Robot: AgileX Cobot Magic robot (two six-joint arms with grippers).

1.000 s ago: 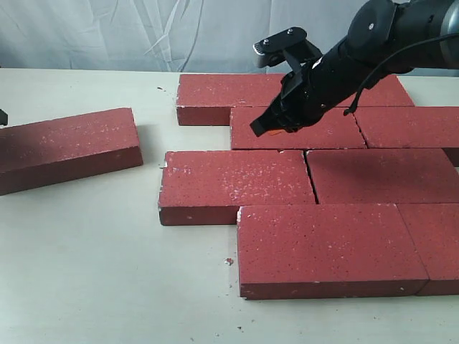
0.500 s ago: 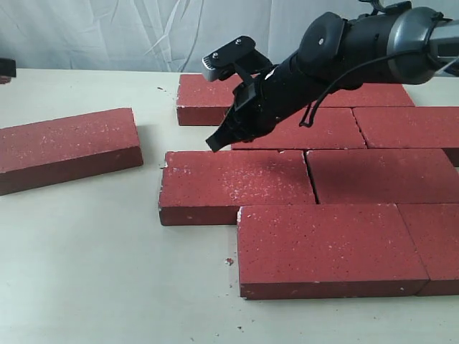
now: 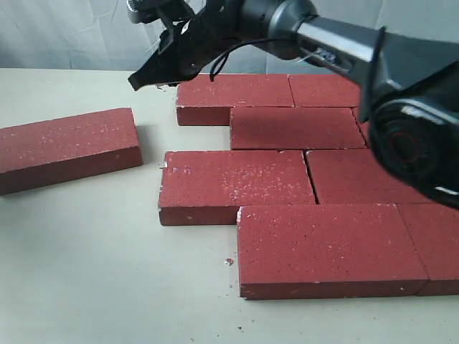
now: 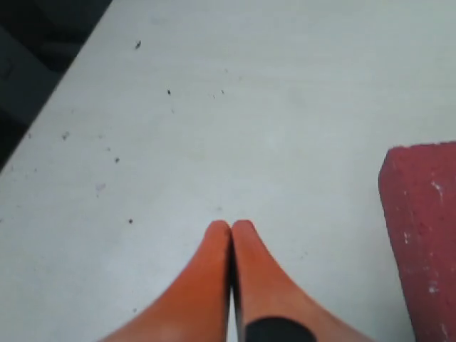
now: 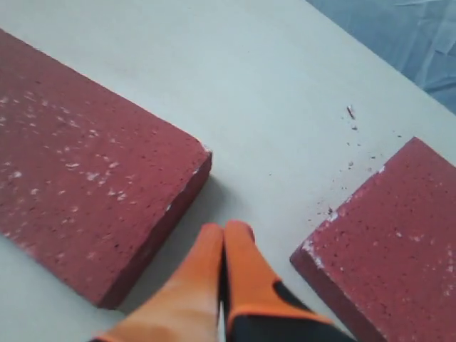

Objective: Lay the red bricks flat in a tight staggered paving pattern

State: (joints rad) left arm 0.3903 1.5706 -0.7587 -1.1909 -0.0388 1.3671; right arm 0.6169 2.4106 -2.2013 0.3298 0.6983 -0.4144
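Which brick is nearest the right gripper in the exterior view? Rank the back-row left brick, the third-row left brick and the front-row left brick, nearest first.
The right gripper is shut and sits at the back left.
1. Back-row left brick: at the back, its left end just beside the gripper.
2. Third-row left brick: in the middle, further forward.
3. Front-row left brick: closest to the camera, farthest from the gripper.

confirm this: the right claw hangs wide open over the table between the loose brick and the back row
Not open: the right wrist view shows the right claw shut, orange fingertips pressed together. It does hang over the table between the loose brick and the back row.
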